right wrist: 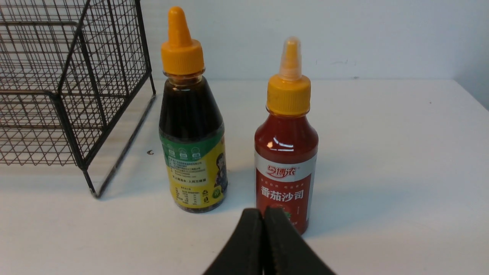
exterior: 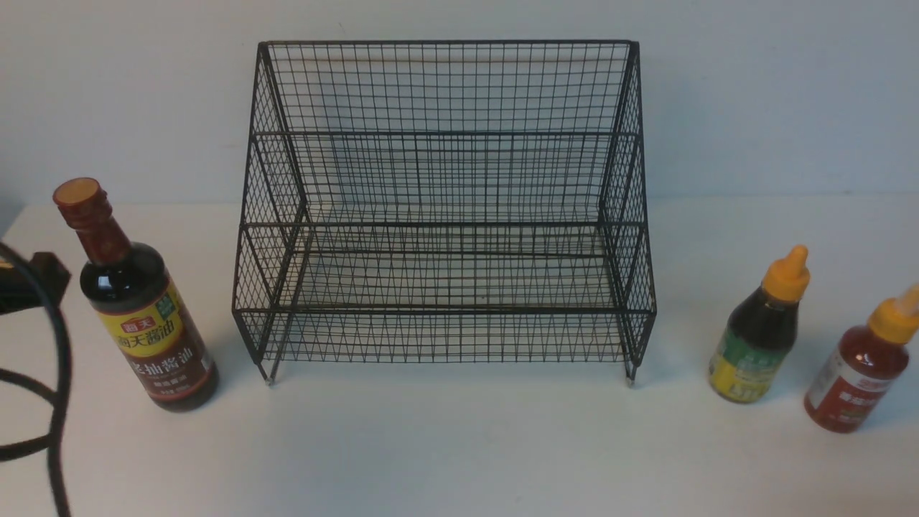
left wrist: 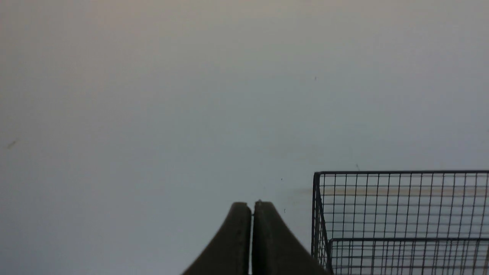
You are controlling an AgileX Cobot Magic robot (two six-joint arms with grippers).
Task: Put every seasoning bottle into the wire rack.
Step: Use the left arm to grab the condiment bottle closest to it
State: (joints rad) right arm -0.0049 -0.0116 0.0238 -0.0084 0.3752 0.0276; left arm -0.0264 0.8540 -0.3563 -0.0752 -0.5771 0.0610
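Along the back edge of the white worktop [exterior: 459,459], at its middle, the front view shows the black wire rack [exterior: 445,310] standing on its small feet, its tall back by the wall. All three seasoning bottles stand upright on the worktop outside it. The tall soy-sauce bottle [exterior: 143,316], with red cap and yellow-red label, is near the left edge, just beside the rack's left front foot. Toward the right edge are the dark squeeze bottle [exterior: 757,337] with its green-yellow label and, nearer that edge, the red tomato-sauce bottle [exterior: 858,373]; the two stand near each other but apart. A black cable [exterior: 57,373] loops over the left edge.

From the left wrist view, the left gripper [left wrist: 252,208] has its two dark fingers pressed together with nothing between them. It points at the bare wall, with the rack's upper back corner off to one side.

From the right wrist view, the right gripper [right wrist: 263,214] is likewise closed and empty. Its tips overlap the foot of the tomato-sauce bottle's white label; whether they touch it cannot be told. The dark squeeze bottle stands between that bottle and the rack's right front foot, clear of both.
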